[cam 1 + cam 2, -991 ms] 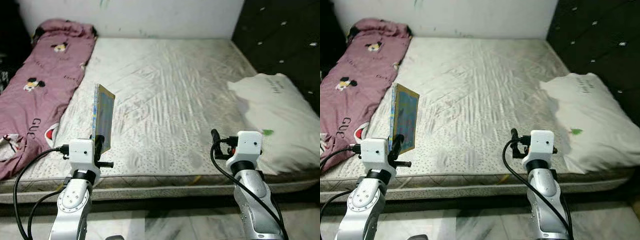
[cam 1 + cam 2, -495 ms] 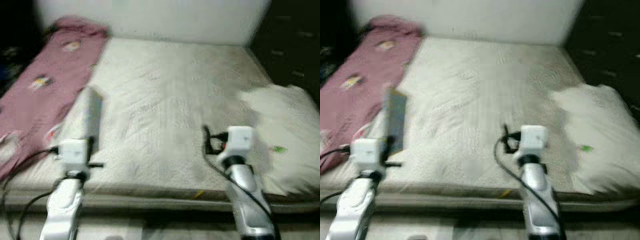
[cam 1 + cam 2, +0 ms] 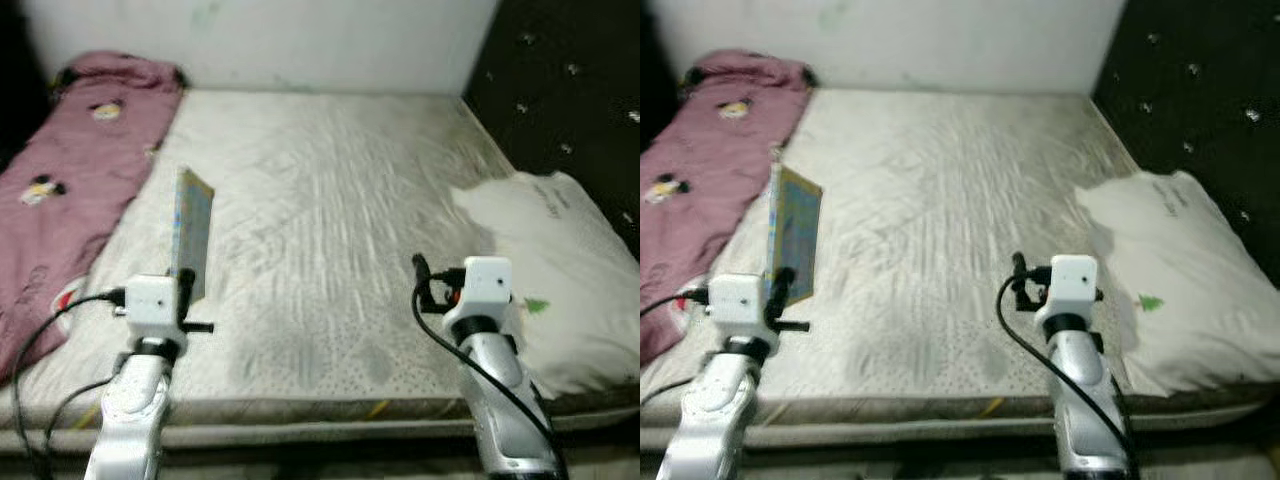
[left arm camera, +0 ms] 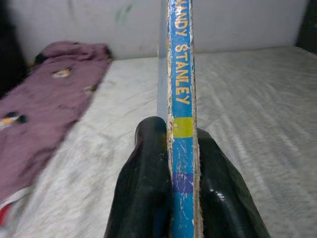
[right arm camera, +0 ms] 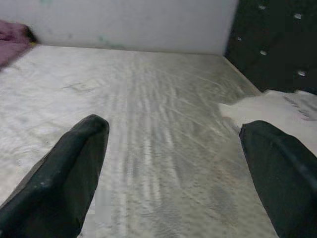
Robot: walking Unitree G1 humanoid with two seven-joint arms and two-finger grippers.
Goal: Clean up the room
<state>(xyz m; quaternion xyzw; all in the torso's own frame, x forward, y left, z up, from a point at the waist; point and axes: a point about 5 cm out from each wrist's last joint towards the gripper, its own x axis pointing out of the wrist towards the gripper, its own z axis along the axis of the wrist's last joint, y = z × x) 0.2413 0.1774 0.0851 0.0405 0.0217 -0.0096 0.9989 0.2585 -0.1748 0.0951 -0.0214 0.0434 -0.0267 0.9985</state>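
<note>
Across the head views, a bare mattress (image 3: 330, 200) takes up the middle. At lower left, the left gripper (image 3: 186, 290) holds a thin book (image 3: 190, 232) upright above the mattress's near left edge. At lower right, the right gripper (image 3: 422, 270) hovers over the near edge. A white pillow (image 3: 545, 260) lies at right below a dark tufted headboard (image 3: 560, 90), and a pink printed blanket (image 3: 70, 170) runs along the left.

Seen from the left wrist, the black fingers (image 4: 146, 183) pinch the book's blue spine.

From the right wrist, the fingers (image 5: 64, 168) stand wide apart, carrying nothing, above the mattress.

My guess: the book is picked up and needs carrying somewhere to be put away; no shelf is visible.
</note>
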